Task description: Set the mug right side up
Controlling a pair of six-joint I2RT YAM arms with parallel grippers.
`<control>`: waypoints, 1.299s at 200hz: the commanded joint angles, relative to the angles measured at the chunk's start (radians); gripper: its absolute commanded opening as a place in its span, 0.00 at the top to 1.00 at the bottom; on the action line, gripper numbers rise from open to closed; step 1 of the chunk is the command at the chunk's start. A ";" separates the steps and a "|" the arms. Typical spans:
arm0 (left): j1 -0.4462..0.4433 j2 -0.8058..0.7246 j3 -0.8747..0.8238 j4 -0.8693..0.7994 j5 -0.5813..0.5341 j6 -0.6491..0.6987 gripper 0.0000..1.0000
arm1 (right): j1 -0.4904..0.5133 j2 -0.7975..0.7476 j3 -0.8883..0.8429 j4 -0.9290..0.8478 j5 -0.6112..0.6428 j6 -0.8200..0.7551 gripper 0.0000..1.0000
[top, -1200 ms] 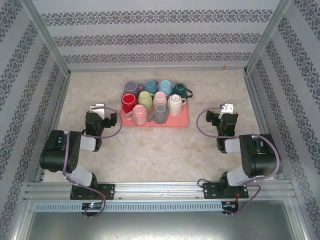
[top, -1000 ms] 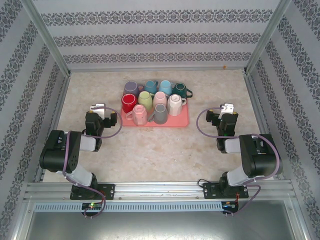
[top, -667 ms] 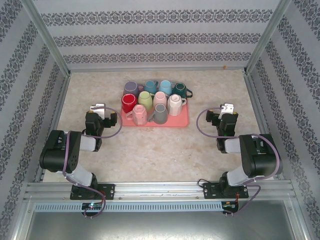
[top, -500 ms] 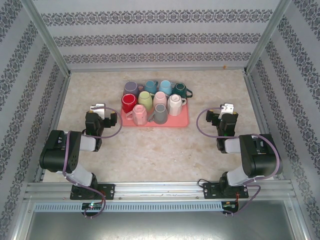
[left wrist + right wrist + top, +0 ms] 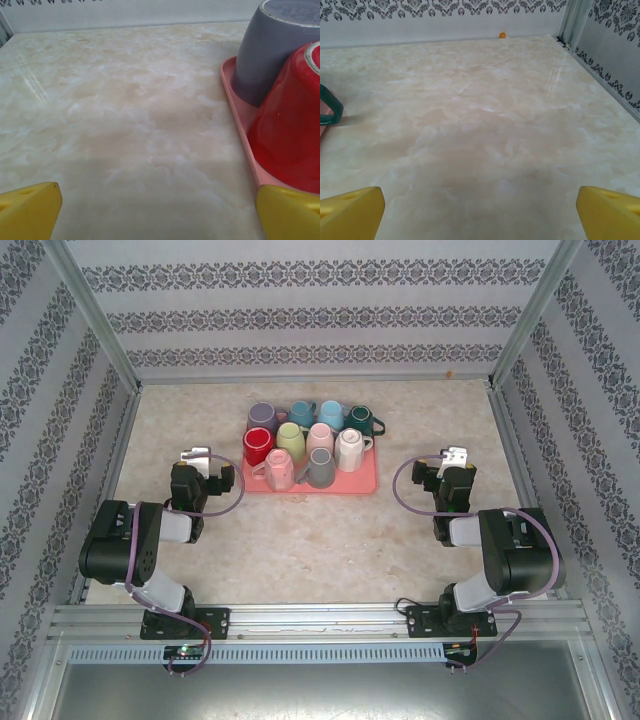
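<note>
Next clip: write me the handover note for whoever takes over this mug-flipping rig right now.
Left gripper: jaws open, empty, left of the pink tray, apart from it.
Right gripper: jaws open, empty, right of the tray, apart from it.
Mugs crowd the tray at the table's far middle. The purple mug at its far left corner looks bottom up.
Done: nothing, no mug gripped.
Left: grip an upturned mug, turn it upright, set it down.

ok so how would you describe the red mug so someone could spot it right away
Find the pink tray on the far half of the table. On its left edge sits the red mug, just nearer the arms than the purple mug and left of the light green mug. It is the only red mug on the tray.
</note>
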 commanded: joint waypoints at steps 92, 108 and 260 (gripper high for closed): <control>-0.119 -0.592 0.183 -0.509 -0.245 -0.081 0.00 | 0.316 -0.593 0.285 -0.698 0.037 0.134 0.02; -0.156 -0.699 0.264 -0.736 0.007 -0.095 0.00 | 0.453 -0.646 0.370 -0.851 -0.004 0.178 0.02; -0.506 -0.513 0.899 -1.936 -0.134 -0.488 0.00 | 0.561 -0.486 1.031 -1.879 -0.269 0.497 0.02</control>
